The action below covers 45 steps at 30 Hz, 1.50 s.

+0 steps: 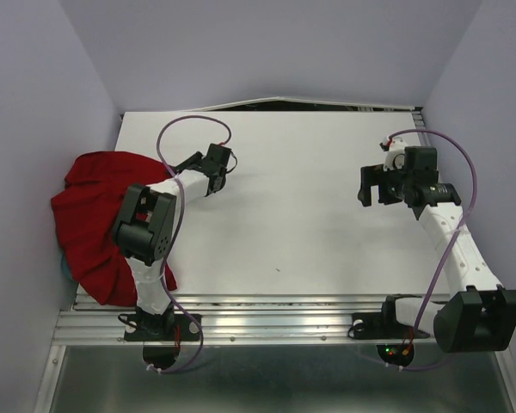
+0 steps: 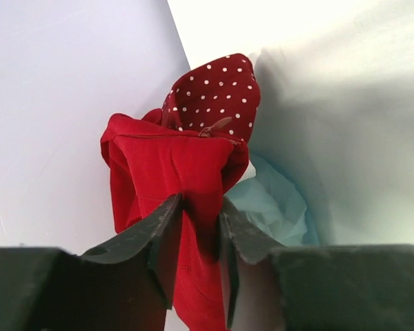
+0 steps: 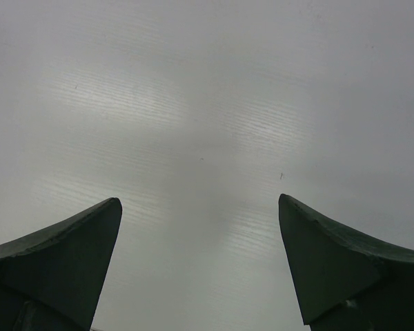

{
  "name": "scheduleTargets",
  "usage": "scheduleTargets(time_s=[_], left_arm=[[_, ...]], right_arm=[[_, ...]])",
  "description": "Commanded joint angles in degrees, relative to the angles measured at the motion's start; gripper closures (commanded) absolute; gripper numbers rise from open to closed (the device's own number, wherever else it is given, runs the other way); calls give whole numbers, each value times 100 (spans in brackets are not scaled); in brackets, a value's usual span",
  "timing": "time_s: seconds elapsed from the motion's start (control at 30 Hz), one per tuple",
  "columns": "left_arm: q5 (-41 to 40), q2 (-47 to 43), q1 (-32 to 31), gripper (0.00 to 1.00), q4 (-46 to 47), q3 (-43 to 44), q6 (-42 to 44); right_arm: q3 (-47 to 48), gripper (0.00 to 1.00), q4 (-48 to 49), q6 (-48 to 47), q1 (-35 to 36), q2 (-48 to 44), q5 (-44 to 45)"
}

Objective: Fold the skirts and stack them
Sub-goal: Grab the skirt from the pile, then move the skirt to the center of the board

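The bright red skirt (image 1: 99,215) lies bunched at the table's left edge and partly hangs over it. My left gripper (image 1: 177,166) reaches left to the skirt's right edge. In the left wrist view my left gripper (image 2: 201,207) is shut on a fold of the red skirt (image 2: 165,165), with cloth pressed against both pads. Behind that fold the dark red white-dotted skirt (image 2: 217,93) sticks up. Pale bluish-white crumpled cloth (image 2: 276,207) lies to its right. My right gripper (image 1: 374,185) hovers over bare table at the right, and the right gripper (image 3: 199,200) is open and holds nothing.
A sliver of the teal tub (image 1: 65,268) shows under the red skirt at the left edge. Lavender walls close in on the left, the back and the right. A metal rail (image 1: 275,323) runs along the near edge between the arm bases.
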Motion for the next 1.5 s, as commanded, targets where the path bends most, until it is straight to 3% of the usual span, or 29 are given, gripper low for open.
scheduleTargets(time_s=[0.0,0.03,0.07,0.13,0.37,0.53,0.77,1.0,1.2,1.3,1.37,1.47], left_arm=[[-133,-344,60,78,161,307,84],[-133,-431,60,81,135,342,84],[-124,-475,51,96,117,438,84],[-81,-685,51,100,-93,588,-56],[745,-1266,86,100,-2105,2335,-1259],[728,-1706,86,100,-2801,3681,-1305],[772,-2277,77,100,-2758,4912,-1173],[816,-2725,42,100,-1528,5712,-759],[2886,-3139,-124,100,-1184,5933,-1540],[4302,-3201,-195,100,-1061,5827,-2075],[5939,-3035,-256,100,-694,5687,-2628],[6886,-2771,-309,100,-552,5757,-3035]], right_arm=[[-16,0,41,34,-47,-190,56],[-24,0,41,34,-47,-190,39],[-16,0,33,26,-47,-190,47],[2,0,41,43,-47,-207,47],[72,0,32,52,-47,-198,-102],[116,0,24,61,-47,-181,-286],[186,0,15,70,-47,-207,-603],[336,0,-38,96,-47,-119,-876],[485,0,-47,166,-47,-84,-1077],[617,0,-47,157,-47,-67,-1174],[783,0,-55,105,-47,-49,-1183],[942,0,-64,70,-47,-5,-1175]])
